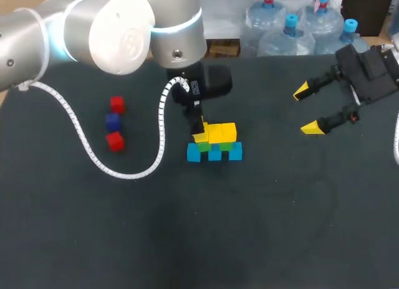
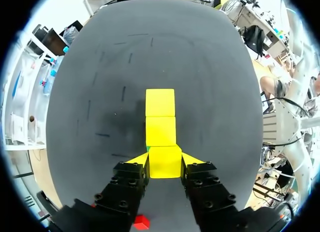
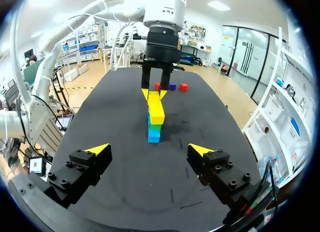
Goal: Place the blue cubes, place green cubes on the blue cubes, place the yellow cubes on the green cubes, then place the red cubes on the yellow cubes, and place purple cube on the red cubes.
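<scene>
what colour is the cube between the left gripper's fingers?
Yellow. The cube shows best in the left wrist view, inside the left gripper.

We log the setting as a robotics lab. Evidence: the left arm, white and silver and trailing a spiral-wrapped cable, and the yellow-tipped right gripper stand over a table covered in dark matting. Small coloured test cubes sit stacked on it.
</scene>
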